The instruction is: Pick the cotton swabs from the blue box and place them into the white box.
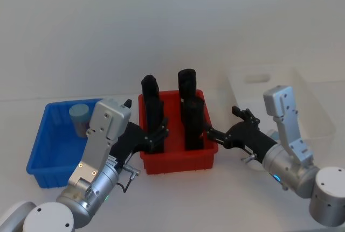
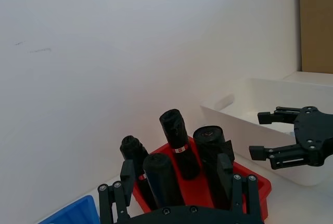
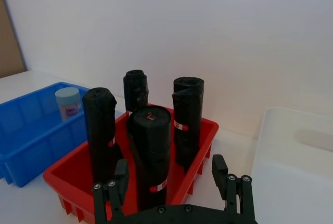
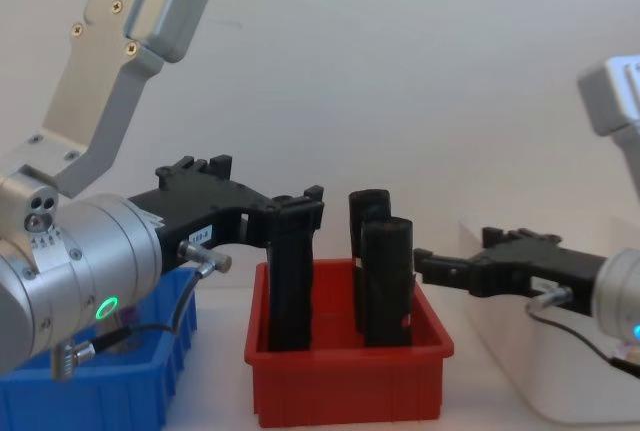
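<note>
Now | left hand (image 1: 158, 135) spread, empty, by red bin (image 1: 178, 159) | right hand (image 1: 225, 129) spread, empty

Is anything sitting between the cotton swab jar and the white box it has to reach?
Yes. The red bin with four tall black rolls stands between the blue box, holding the cotton swab jar, and the white box.

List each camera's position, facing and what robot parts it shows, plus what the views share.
Head: high, looking down on blue box, red bin, white box; both arms.
Chest: low, side-on; left gripper, right gripper.
Left wrist: own fingers, facing black rolls.
Right wrist: own fingers, cotton swabs.
Shared: red bin.
</note>
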